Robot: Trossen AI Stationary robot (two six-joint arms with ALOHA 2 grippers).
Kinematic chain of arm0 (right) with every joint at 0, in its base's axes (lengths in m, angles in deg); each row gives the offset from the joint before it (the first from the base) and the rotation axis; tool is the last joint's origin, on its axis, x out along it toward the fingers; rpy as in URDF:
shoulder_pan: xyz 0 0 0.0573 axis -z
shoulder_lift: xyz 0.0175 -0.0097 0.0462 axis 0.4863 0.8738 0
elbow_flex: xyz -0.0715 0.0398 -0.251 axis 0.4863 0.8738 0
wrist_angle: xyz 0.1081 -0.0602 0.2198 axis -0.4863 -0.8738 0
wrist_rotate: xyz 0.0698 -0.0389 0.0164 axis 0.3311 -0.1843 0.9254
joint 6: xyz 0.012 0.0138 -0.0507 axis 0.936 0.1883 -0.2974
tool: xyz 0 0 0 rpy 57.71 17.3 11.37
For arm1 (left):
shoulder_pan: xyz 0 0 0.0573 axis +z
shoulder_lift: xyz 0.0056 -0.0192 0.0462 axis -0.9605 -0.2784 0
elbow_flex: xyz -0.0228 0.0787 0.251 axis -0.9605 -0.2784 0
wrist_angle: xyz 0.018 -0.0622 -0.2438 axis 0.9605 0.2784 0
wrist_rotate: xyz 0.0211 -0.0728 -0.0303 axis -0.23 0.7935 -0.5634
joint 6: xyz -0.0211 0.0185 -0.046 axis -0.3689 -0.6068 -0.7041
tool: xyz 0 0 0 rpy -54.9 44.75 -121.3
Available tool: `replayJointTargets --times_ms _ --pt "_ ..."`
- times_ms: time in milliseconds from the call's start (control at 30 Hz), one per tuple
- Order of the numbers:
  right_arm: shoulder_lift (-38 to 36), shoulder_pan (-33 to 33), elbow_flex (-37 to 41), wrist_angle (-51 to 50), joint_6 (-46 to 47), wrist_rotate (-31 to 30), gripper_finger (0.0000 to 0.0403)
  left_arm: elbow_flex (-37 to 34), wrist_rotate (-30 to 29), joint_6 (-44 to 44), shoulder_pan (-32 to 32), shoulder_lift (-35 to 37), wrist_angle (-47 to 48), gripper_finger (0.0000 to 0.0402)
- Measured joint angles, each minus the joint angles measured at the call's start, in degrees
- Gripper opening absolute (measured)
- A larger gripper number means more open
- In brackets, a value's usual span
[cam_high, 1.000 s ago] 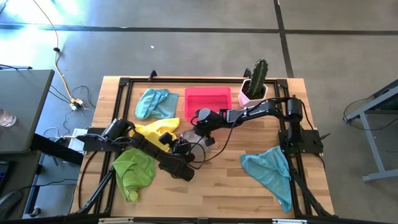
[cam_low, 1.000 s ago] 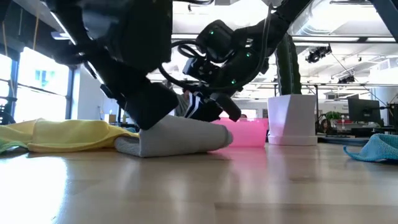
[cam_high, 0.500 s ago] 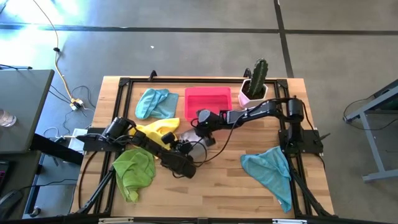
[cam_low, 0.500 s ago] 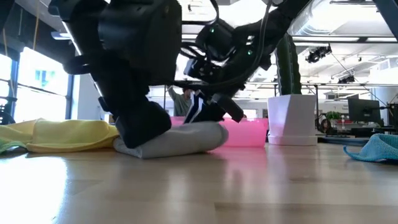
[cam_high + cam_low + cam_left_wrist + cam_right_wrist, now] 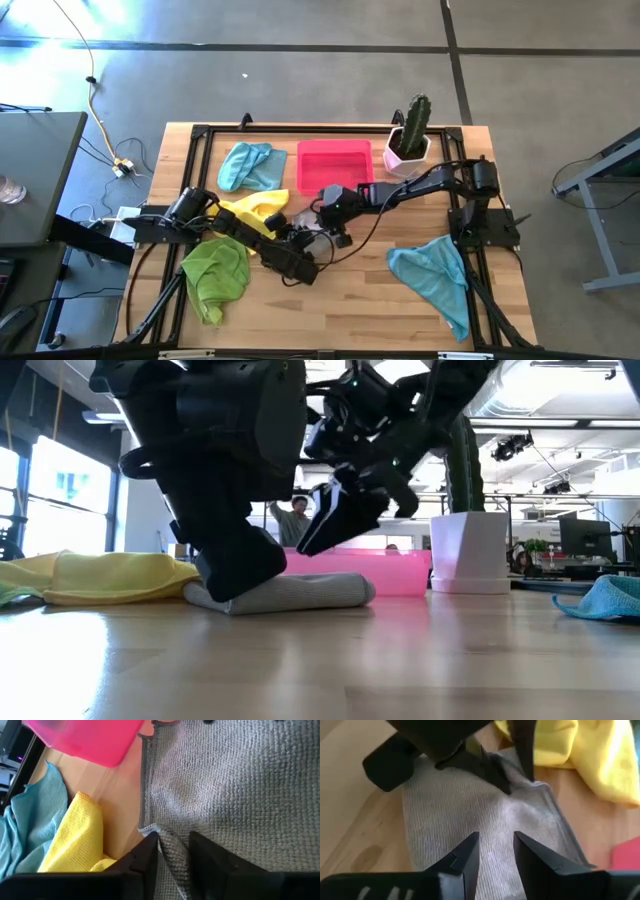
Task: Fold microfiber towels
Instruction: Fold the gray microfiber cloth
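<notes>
While both arms meet at the centre of the wooden surface [image 5: 400, 310], the grey towel [image 5: 285, 592] lies folded there, a low, flat, finely ribbed bundle just in front of the pink tray [image 5: 334, 161].

Largest risks first. The left end effector [image 5: 172, 851] has its fingers slightly parted with a ridge of grey cloth between them; if the pile snags as that arm lifts away, the whole fold could be dragged open. The right end effector [image 5: 495, 851] hovers just above the towel, parted and grasping nothing; a low pass could scuff the top layer askew. A smaller worry: the yellow towel [image 5: 252, 209] lies crumpled just beside the grey one, at about 9 o'clock, and could catch on the left arm.

Other towels wait loose: light blue at 11 o'clock [image 5: 249, 165] and 4 o'clock [image 5: 432, 272], lime green [image 5: 216, 275] at 8 o'clock.
</notes>
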Motion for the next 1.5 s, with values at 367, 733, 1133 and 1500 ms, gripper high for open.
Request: replayJointTargets --times_ms 367,733,1133,1500 --pt "3.8 0.3 0.5 1.5 2.4 -0.3 0.0114 2.1 2.6 0.7 -0.2 0.0 0.2 0.0125" --pt "4.1 0.3 0.5 -0.6 3.7 -0.3 0.0114 4.7 9.9 8.6 0.0 0.0 0.2 0.0163" --pt "4.1 0.3 0.5 -4.1 3.9 0.5 0.0114 6.2 12.0 7.1 0.0 0.0 2.0 0.021" --pt "1.4 -3.3 4.8 -8.8 5.8 0.7 0.0114 6.2 16.7 17.5 -1.2 0.1 -11.8 0.0211"
